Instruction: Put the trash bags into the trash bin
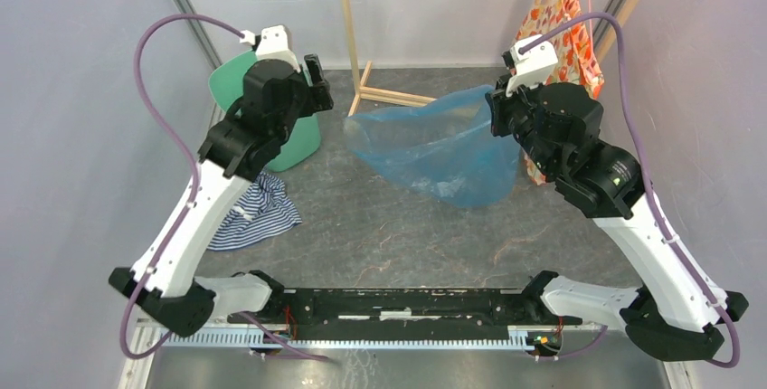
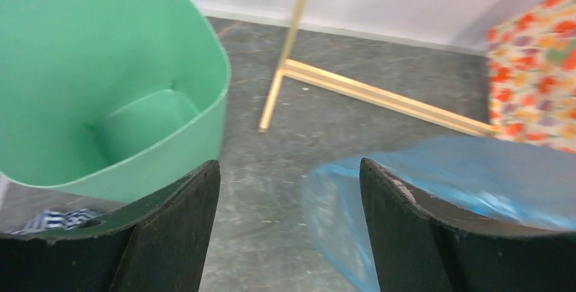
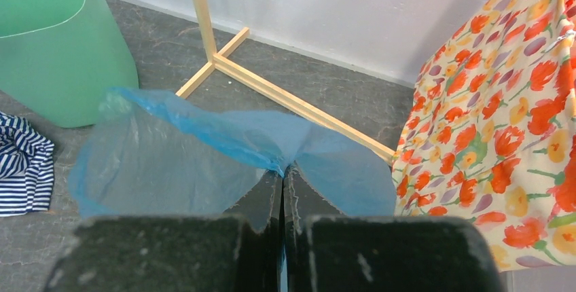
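Now right gripper (image 3: 282, 190) pinches the trash bag (image 3: 163, 163) beside a wooden stand (image 3: 285, 98); left gripper (image 2: 289, 217) gapes empty.

Noted trash bag (image 1: 434, 149): translucent light-blue, crinkled, hanging loosely above table at 1 o'clock from centre, one edge bunched and pinched in right gripper (image 3: 282, 178). Noted trash bin (image 1: 303, 140): mint-green, smooth, mouth open, at 10 o'clock, apart from bag

Closed in by pale grey walls (image 1: 72, 9) left, top and right. Dark, mottled grey floor (image 1: 407, 235) across the middle. Light wooden rack (image 1: 391, 95) at upper centre, orange floral fabric (image 1: 561, 4) hanging upper right. Evenly lit.
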Motion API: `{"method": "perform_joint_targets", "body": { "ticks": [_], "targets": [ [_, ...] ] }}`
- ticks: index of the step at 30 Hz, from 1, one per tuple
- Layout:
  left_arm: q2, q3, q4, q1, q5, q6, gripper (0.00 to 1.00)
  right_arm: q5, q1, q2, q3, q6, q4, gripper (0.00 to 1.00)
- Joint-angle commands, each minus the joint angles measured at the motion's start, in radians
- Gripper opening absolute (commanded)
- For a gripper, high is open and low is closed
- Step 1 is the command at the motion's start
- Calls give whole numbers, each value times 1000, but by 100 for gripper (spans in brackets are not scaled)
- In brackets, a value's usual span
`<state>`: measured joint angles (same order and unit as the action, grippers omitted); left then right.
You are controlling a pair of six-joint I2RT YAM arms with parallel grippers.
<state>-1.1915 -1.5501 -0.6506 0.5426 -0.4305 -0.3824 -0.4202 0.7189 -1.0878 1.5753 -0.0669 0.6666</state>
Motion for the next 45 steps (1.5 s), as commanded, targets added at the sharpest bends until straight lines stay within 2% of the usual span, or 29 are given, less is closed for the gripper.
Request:
{"method": "perform_joint_targets", "body": {
  "ticks": [1, 15, 24, 41, 44, 45],
  "targets": [
    [-93, -73, -61, -47, -130, 112, 80, -1, -1, -7, 59, 33, 6, 0],
    [-355, -181, -163, -223, 3, 193, 79, 45, -1, 7, 39, 48, 21, 0],
    [-425, -180, -169, -250, 68, 208, 75, 65, 0, 1, 33, 51, 19, 0],
    [-455, -160, -144, -250, 131, 229, 40, 71, -1, -25, 52, 59, 18, 0],
    [-447, -164, -145, -248, 159, 234, 29, 70, 0, -34, 65, 59, 23, 0],
    [-443, -166, -145, -248, 173, 233, 22, 70, 0, -36, 71, 58, 23, 0]
  ]
}}
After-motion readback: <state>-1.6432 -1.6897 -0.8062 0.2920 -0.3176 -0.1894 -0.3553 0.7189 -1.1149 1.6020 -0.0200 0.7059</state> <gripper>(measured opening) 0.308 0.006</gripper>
